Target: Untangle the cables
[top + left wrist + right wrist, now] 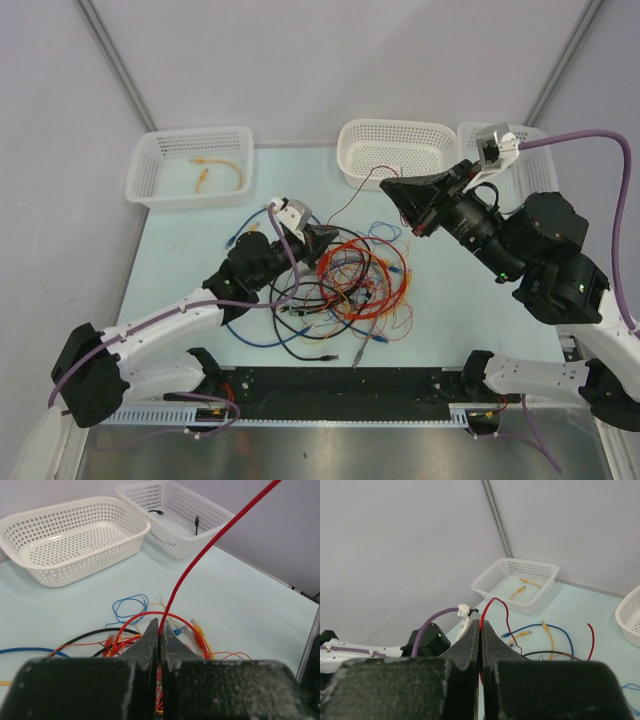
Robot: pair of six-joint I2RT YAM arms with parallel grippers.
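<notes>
Black wedge-shaped fingers (pixel 150 645) of the left gripper (pixel 159 630) fill the bottom of its wrist view, clenched at their tips on a thin red cable (pixel 200 555). From that pinch the red cable climbs in a slack curve, up and to the right, off the table. Its long axis therefore slants from the low left claw toward the raised right gripper (pixel 388 184).

The right gripper's own view shows its jaws also pressed together on a red strand, which arches over the tips and drops toward the table. It looks like the same cable held at two spots, though the top view is too fine to be sure.

Under the left claw lies the tangle of red, orange, blue and black cables (pixel 350 280), near the middle of the pale green table (pixel 450 300). The left arm is much the nearer to it.

Freeing this strand likely turns on pulling along that slant, with the right arm letting go while the left draws the strand away.

Beyond the heap stand white perforated plastic baskets. The left basket (pixel 190 133) holds a yellow cable (pixel 225 170), and the middle basket (pixel 350 160) sits just behind the right claw.
</notes>
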